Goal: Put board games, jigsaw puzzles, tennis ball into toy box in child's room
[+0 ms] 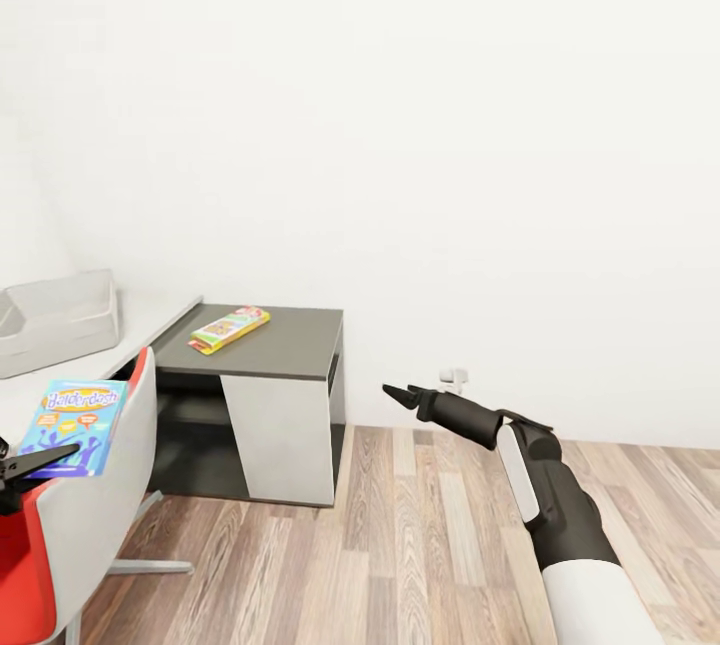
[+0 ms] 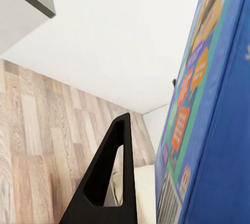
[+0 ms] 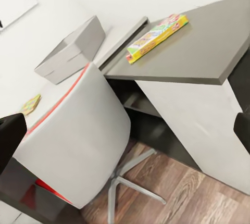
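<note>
The left gripper (image 1: 30, 470) is at the low left edge of the head view, and its dark fingers are clamped on the lower edge of the blue game (image 1: 72, 427), which stands almost upright in front of the chair (image 1: 95, 515). In the left wrist view one black finger (image 2: 107, 182) rises beside the printed blue face of the box (image 2: 208, 130), with wood floor (image 2: 36, 146) and white wall behind them.

The right gripper (image 1: 398, 394) is stretched forward over the floor (image 1: 420, 545) at the right of the desk, free of any object. Its two tips are wide apart, and the jaws are open. In the right wrist view its fingertips (image 3: 10, 135) show only as dark shapes at the two side edges.

The Skip-Bo game (image 1: 229, 328) lies flat on the dark wing (image 1: 290, 345) of the table, near the edge where the wing meets the light top (image 1: 90, 365). The toy box (image 1: 60, 320) stands on the light top, close to the wall, well apart from the Skip-Bo game. In the right wrist view a small yellow and pink flat thing, probably a puzzle (image 3: 31, 104), lies on the light top behind the chair back. The chair has a grey shell and a red seat, and it is pushed near the table.
</note>
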`<state>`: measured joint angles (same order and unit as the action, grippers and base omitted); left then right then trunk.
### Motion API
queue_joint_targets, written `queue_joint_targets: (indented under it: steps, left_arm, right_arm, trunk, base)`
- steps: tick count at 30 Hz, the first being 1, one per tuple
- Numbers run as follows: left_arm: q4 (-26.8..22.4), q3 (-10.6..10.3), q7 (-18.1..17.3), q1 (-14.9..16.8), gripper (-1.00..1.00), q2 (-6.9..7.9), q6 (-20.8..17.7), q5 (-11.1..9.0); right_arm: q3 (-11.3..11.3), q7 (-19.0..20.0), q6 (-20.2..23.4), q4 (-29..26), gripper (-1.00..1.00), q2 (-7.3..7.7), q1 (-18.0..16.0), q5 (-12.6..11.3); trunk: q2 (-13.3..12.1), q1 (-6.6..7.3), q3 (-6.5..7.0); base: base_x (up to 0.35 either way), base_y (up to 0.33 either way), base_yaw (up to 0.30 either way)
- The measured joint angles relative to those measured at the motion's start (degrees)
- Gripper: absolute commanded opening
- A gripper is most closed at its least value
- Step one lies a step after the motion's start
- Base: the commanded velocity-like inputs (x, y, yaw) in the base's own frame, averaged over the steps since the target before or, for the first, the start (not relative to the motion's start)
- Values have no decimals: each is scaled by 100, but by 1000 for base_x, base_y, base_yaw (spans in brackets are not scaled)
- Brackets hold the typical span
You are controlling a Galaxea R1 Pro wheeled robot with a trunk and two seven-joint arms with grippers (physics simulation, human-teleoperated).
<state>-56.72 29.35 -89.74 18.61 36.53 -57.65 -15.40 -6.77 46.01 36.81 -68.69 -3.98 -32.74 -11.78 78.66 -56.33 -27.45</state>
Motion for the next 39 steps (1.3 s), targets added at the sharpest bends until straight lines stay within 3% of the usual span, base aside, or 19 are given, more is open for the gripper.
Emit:
queue_joint_targets:
  steps: [10, 18, 23, 39]
  left_arm:
    - [43, 1, 0, -3, -100, -3, -4, 12]
    - [45, -146, 1, -4, -100, -47, -10, 20]
    - [43, -359, 1, -3, -100, -52, -10, -3]
    - [38, -419, 1, 5, -100, -65, -12, -4]
  right_arm:
    - [13, -1, 111, -313, 100, -25, 14, -8]
    - [4, -6, 454, -721, 100, -33, 458, -11]
    - [-3, -3, 490, -784, 100, -26, 492, -16]
    - [-28, -3, 419, -786, 100, -10, 498, -12]
  trunk:
    - [-401, 220, 180]
    - [-722, 395, 323]
    - [-923, 505, 413]
    - [-1565, 857, 701]
  base:
    - [0, 0, 53]
    - [0, 0, 270]
    - [0, 0, 285]
    - [0, 0, 286]
